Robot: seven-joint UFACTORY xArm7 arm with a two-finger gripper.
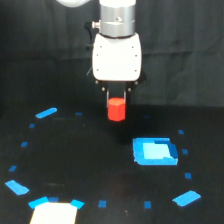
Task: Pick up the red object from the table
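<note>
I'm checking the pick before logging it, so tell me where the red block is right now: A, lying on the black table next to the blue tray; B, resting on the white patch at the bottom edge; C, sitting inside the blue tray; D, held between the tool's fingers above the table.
D: the red hexagonal block sits between the fingers of the tool, with black table below and the blue tray apart from it.

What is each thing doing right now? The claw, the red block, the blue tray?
Gripper: shut on the red block, raised.
Red block: held upright, appears lifted off the table.
Blue tray: resting on the table, nothing seen inside it.
</note>
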